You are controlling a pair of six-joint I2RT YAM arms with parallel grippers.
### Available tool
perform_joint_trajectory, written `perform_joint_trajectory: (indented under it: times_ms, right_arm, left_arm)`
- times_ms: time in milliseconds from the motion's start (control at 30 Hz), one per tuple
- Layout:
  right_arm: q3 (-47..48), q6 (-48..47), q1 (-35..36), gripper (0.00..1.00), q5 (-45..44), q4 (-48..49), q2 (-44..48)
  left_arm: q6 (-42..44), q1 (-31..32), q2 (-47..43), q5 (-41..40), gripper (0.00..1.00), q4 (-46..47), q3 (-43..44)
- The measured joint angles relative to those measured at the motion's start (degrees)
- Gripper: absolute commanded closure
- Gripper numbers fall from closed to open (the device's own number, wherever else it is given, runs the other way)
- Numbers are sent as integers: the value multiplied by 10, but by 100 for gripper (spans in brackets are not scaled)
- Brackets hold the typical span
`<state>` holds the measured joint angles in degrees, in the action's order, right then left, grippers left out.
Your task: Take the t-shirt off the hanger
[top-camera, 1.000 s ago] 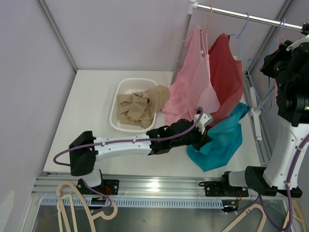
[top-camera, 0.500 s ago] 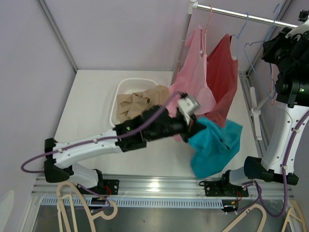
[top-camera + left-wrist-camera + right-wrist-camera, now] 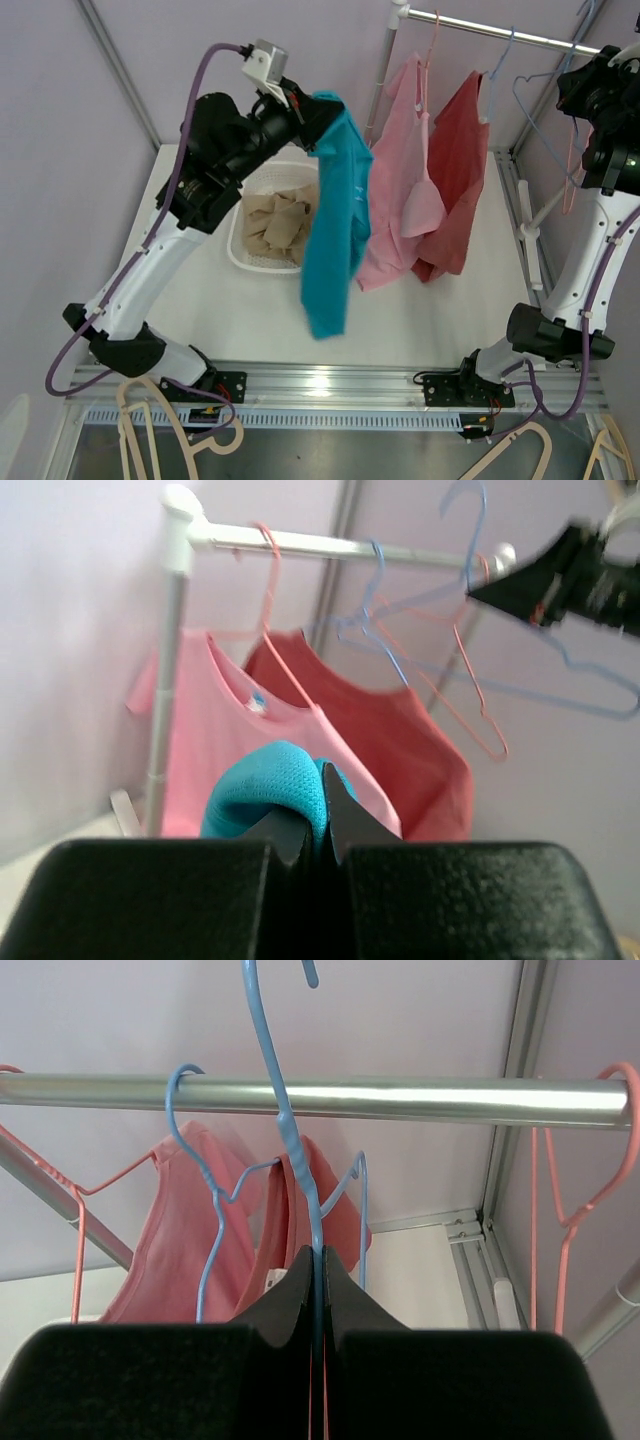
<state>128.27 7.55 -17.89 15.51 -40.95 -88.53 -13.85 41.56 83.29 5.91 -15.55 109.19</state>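
Teal knit t-shirt hanging limp at centre of top view, looking soft, light, likely stretching. Left gripper pinching bunched fold at its top, seeming best hold. Right gripper clamping thin blue wire hanger, upper right.

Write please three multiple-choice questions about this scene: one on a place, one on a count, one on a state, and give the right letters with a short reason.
1. Where is the teal t-shirt?
A. on the rail
B. hanging from the left gripper
C. in the right gripper

2. How many shirts hang on the rail?
A. one
B. four
C. two

3. What is the state of the right gripper?
A. shut on a blue hanger
B. open and empty
C. shut on a shirt

Answers:
1 B: the left gripper pinches it and holds it high.
2 C: only the pink shirt and the red shirt hang there.
3 A: it clamps the hanger's wire.
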Motion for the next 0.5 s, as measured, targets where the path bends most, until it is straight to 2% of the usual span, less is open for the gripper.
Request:
perform_joint_trajectory:
  times_ms: [100,300,500]
  right_arm:
    - [0,5,-4,100,13,5,-15]
    - [0,5,-5,100,20,8,-35]
    - [-18,-1,-5,100,16,14,-37]
  left_arm:
    - [-18,-49,24,29,99,18,37]
    - [-39,-124,134,53,99,17,199]
    - [-58,-190,156,79,99,12,254]
